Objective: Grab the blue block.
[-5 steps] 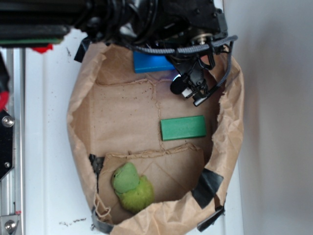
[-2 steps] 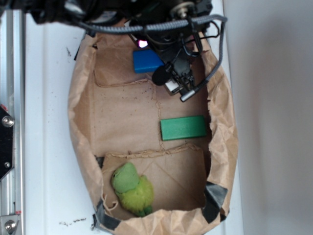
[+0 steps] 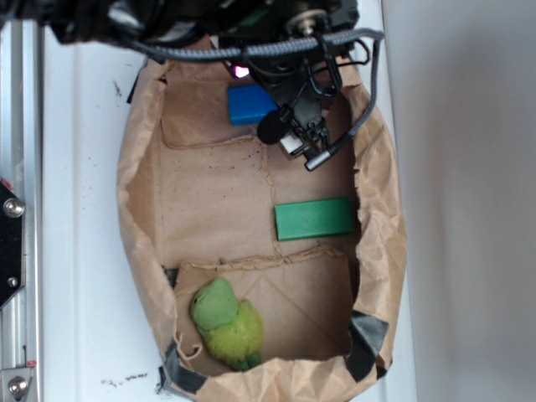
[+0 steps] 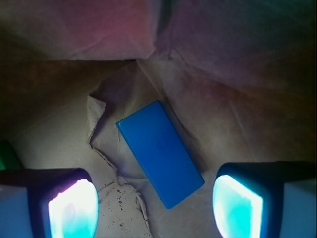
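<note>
The robot's black gripper (image 4: 154,201) has its two glowing fingers (image 4: 72,208) spread wide, holding nothing, with the bright blue rectangular block (image 4: 159,152) lying flat and diagonal on crumpled brown paper between and just beyond them. In the exterior view that blue block (image 3: 249,105) sits at the far end of an open brown paper bag (image 3: 138,201), partly under the arm. Nearer lie a green rectangular block (image 3: 314,219) and a green plush toy (image 3: 226,324).

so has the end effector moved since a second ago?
Yes. Against the green block, the end effector has shifted left and toward the image top, closing on the blue block.
</note>
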Controlling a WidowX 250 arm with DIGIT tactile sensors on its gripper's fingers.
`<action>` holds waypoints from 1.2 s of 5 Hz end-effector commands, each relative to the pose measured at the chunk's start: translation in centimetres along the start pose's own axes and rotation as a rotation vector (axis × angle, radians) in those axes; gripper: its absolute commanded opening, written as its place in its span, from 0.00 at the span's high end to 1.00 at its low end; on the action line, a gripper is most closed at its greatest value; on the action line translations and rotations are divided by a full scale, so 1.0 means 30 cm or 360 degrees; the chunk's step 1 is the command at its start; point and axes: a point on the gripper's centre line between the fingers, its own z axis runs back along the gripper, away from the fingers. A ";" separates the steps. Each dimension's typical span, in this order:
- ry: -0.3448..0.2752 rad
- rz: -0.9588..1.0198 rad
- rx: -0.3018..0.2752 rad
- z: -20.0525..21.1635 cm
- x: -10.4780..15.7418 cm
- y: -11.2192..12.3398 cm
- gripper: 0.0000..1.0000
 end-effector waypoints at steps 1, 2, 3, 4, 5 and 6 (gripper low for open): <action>-0.0120 0.0042 -0.0010 0.085 0.052 0.055 0.00; -0.0086 0.0069 -0.0070 0.072 0.088 0.103 0.00; -0.0053 0.0072 -0.0128 0.090 0.116 0.181 0.00; -0.0035 0.0049 -0.0140 0.091 0.127 0.221 0.00; -0.0067 0.0028 -0.0153 0.090 0.131 0.243 0.00; -0.0096 0.0002 -0.0163 0.069 0.134 0.260 0.00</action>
